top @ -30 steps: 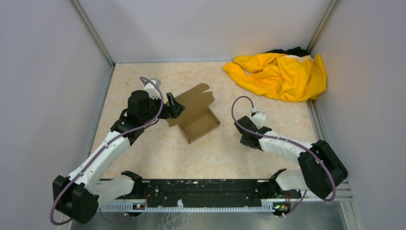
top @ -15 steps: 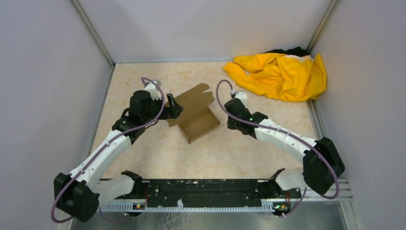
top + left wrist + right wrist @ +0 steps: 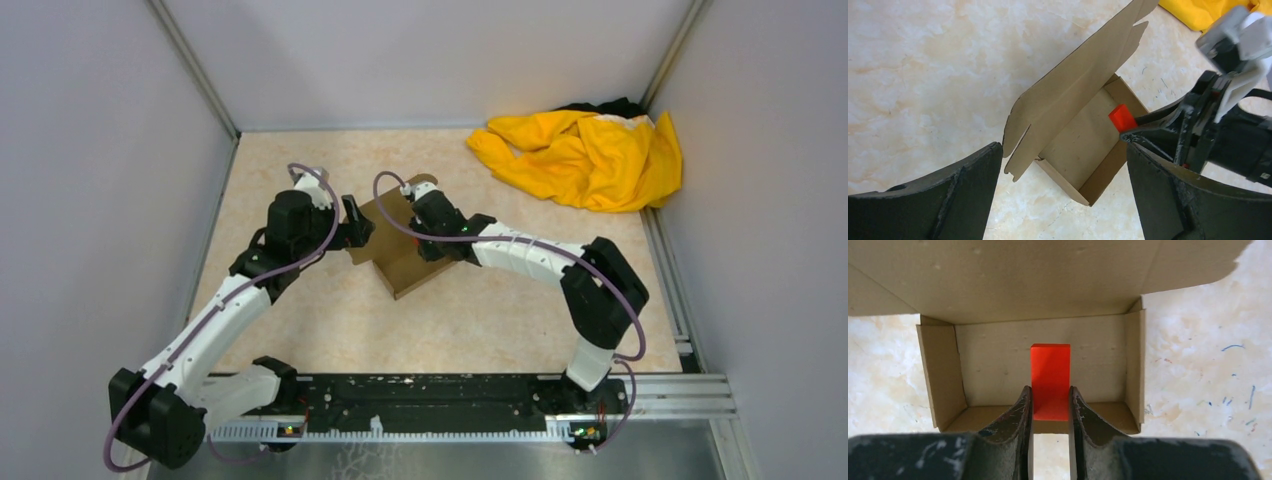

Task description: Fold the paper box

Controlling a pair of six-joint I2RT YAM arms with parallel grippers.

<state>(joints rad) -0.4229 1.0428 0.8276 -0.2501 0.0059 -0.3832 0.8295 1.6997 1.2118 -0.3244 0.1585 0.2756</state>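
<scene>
1. The right tool [image 3: 1049, 407] was pinching the red block [image 3: 1050, 367] between its two fingers.
2. It held the block above the open paper box [image 3: 998, 360]. I think this was to put the block inside before the box got shut. The block did not touch the box floor.
3. The left tool [image 3: 357, 222] was spread wide, just beside the lid [image 3: 1073, 85] on the box's left side. I think it waited there to keep the lid up, or to push it down next.
4. The box sat in the middle of the worktop [image 3: 480, 320], between the two tools, with its lid standing up and leaning.
5. The yellow cloth [image 3: 590, 155] lay in the far right corner, well apart from the box.
6. A second before, the right tool was off to the right, well apart from the box. It had since reached across to the box. The left tool and the box had hardly moved.
</scene>
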